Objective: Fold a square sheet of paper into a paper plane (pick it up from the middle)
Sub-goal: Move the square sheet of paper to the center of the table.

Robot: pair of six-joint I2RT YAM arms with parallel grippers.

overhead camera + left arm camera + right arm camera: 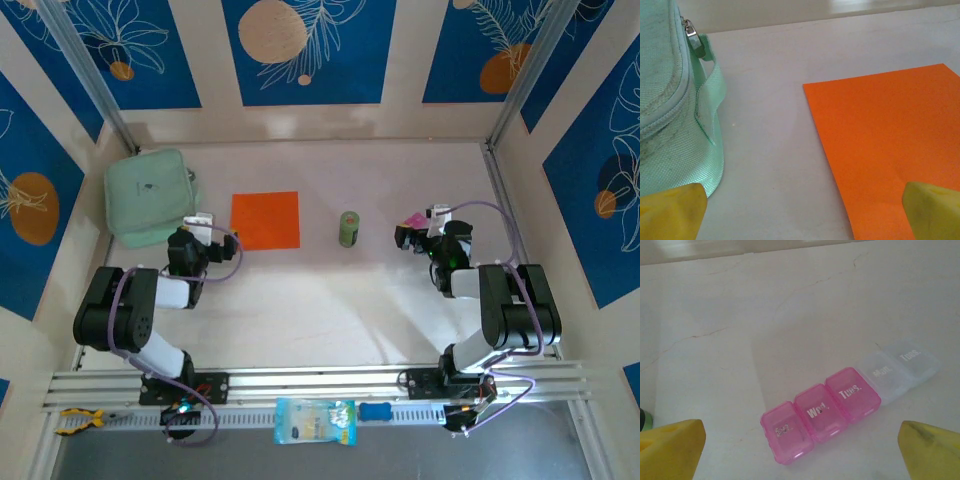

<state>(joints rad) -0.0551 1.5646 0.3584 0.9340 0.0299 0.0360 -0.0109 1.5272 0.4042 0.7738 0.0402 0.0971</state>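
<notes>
The square sheet of paper (265,220) is bright orange and lies flat and uncreased on the pale table, left of centre. In the left wrist view the sheet (890,145) fills the right half, its near left edge running between my fingers. My left gripper (203,232) (802,215) sits low at the sheet's left side, between it and the pouch. It is open, and its yellow fingertips (672,210) hold nothing. My right gripper (425,228) (800,450) is at the right, also open and holding nothing.
A mint-green zip pouch (150,195) (665,100) lies close to the left of the left gripper. A small green can (348,228) stands right of the sheet. A pink and clear pill box (820,415) lies just ahead of the right gripper. Walls enclose the table.
</notes>
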